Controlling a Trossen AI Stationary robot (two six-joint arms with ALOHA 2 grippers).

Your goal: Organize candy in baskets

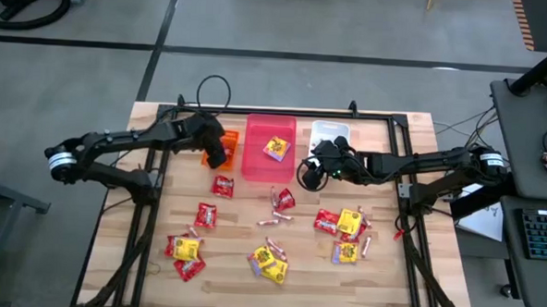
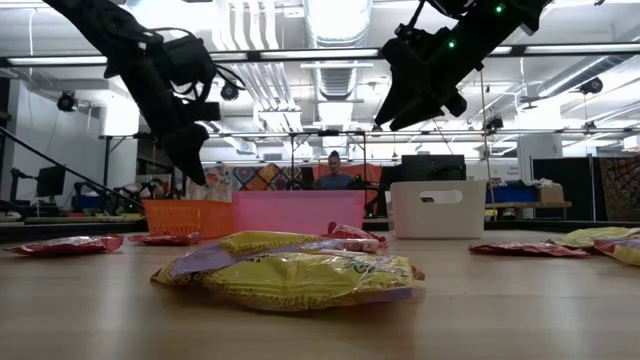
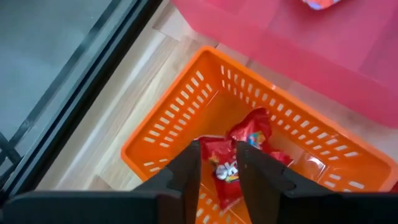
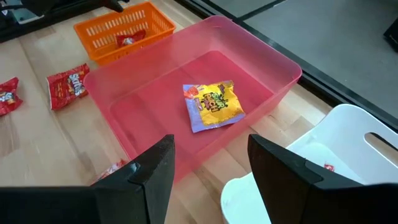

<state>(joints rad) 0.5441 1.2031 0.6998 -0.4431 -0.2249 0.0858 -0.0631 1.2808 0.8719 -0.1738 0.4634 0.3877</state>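
Your left pincer (image 3: 217,171): hangs over the orange basket (image 3: 161,134), fingers a little apart w/ a red packet (image 3: 225,174) showing in the gap btwn them; can't tell whether the packet is gripped or lying loose on the basket floor. A second red packet (image 3: 252,130) lies in the same basket just beyond the fingertips. Pink-red basket (image 1: 269,149) sits directly beside the orange one, on the side away from the table edge the left arm comes from. Your right pincer (image 4: 208,171): jaws wide, nothing in them, hovering above the near edge of the white basket (image 4: 348,155), w/ the pink-red basket just ahead of it; one yellow packet (image 4: 212,106) lies flat on that basket's floor, and a small red-and-white sweet (image 4: 328,167) shows inside the white one. Loose stock on the wooden table (image 1: 232,263), all nearer the front edge than either pincer: red packets (image 1: 222,185) below the left pincer, yellow packets (image 1: 271,262) mid-table, a mixed heap of red and yellow packets (image 1: 342,226) w/ thin sticks (image 1: 269,222) below the right pincer. Low view: a person (image 2: 334,172) stands in the room behind the baskets.
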